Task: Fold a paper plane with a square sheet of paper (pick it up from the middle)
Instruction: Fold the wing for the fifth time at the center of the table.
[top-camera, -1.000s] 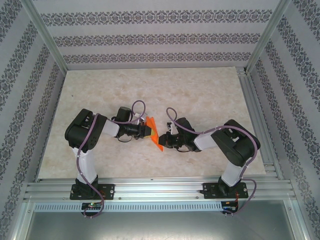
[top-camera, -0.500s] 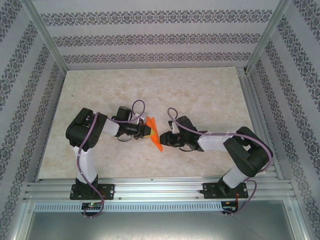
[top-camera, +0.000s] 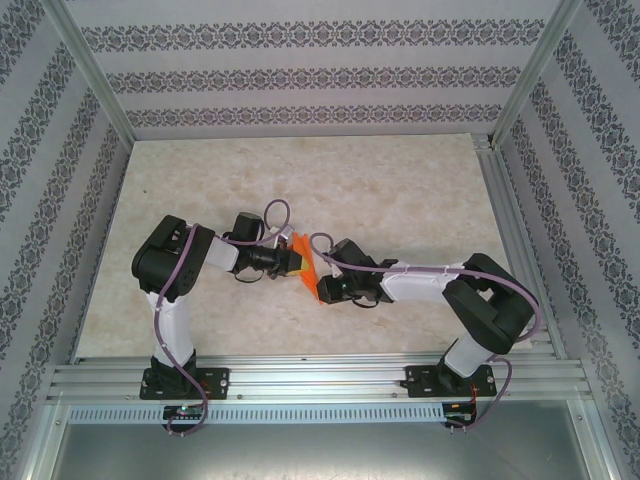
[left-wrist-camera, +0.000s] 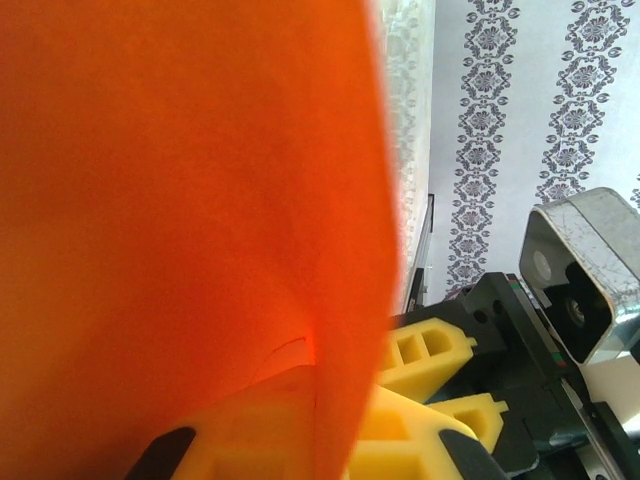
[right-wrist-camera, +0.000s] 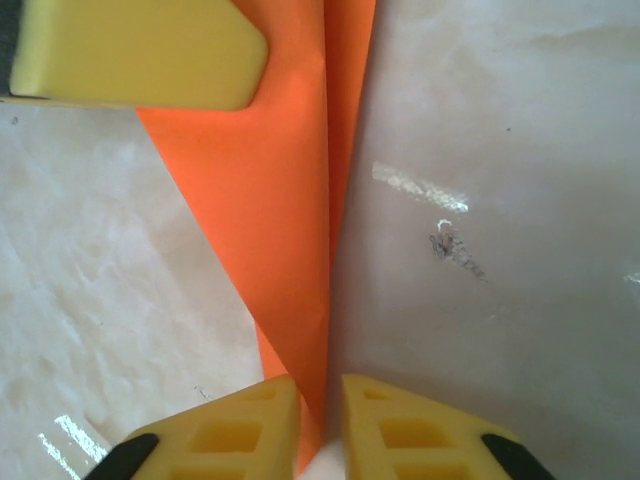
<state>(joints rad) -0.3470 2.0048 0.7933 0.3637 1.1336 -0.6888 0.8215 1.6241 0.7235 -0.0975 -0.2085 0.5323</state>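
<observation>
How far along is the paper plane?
Done: the orange paper is picked up and shows a long crease. In hand: the left gripper pinches it, and the right gripper is closing at its tip. Left: it's no slim pointed dart yet, so more folds remain.

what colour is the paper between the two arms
The paper is plain bright orange, with no markings; it shows best in the right wrist view.
</observation>
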